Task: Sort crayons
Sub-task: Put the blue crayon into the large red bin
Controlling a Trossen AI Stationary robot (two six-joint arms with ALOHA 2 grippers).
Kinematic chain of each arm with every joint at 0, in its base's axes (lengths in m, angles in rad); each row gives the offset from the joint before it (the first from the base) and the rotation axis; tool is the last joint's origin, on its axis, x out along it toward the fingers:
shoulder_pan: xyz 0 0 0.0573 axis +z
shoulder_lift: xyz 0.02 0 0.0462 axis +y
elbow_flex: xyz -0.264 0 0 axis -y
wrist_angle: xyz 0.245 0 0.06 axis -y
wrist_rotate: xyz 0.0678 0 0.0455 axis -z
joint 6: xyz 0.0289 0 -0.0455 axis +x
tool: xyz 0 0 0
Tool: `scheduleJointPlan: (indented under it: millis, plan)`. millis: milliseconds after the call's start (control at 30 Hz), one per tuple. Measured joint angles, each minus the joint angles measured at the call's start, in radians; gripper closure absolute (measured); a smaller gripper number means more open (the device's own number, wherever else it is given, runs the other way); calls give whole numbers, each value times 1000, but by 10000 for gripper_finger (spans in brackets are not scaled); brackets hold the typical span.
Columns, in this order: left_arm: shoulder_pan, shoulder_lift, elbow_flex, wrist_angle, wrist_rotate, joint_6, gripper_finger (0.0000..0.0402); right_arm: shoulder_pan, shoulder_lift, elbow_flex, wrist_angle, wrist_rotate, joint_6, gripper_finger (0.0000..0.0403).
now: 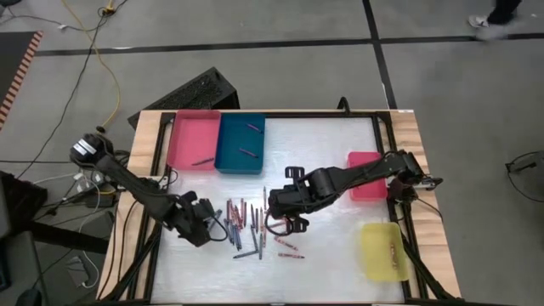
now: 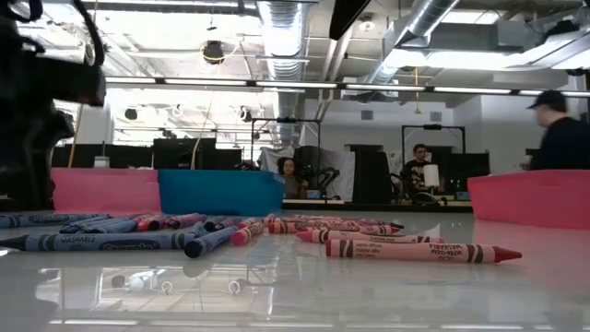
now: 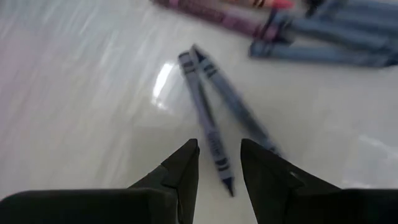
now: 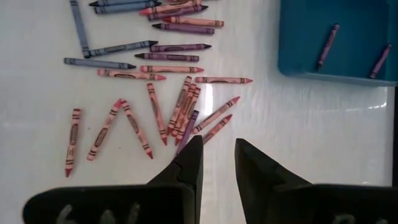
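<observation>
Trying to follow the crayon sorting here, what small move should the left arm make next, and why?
Probably lower the left gripper and close: its open fingers straddle a thin grey-blue wax crayon lying on the white table, nothing held yet.

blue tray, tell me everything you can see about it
The blue tray is a shallow rectangular bin of smooth teal-blue plastic with low upright walls. It sits flat at the table's far edge, side by side with the pink tray, whether touching cannot be told. Two purple crayons lie loose inside, apart from each other, the rest of its floor bare. The loose crayon pile lies nearer the front, clear of it, and neither gripper touches it.
</observation>
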Motion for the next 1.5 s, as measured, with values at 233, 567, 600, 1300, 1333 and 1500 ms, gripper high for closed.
scheduleJointPlan:
  millis: [233, 567, 600, 1300, 1333, 1500]
  plan:
    - [0, 92, 3, 9, 8, 14, 291, 21, 0, 0, 0, 0, 7, 316]
    - [23, 102, 3, 12, 69, 16, 296, 22, 0, 0, 18, 0, 8, 316]
    - [29, 103, 3, 12, 79, 14, 301, 22, 0, 0, 18, 0, 8, 316]
    - [75, -40, 42, 23, -29, 78, 397, 13, -27, 0, 261, 59, -360, 325]
    - [75, -63, 39, 10, -43, 78, 397, 10, -41, 0, 253, 56, -367, 327]
    - [75, -195, 41, -11, -147, 94, 398, -10, -145, 0, 228, 54, -361, 332]
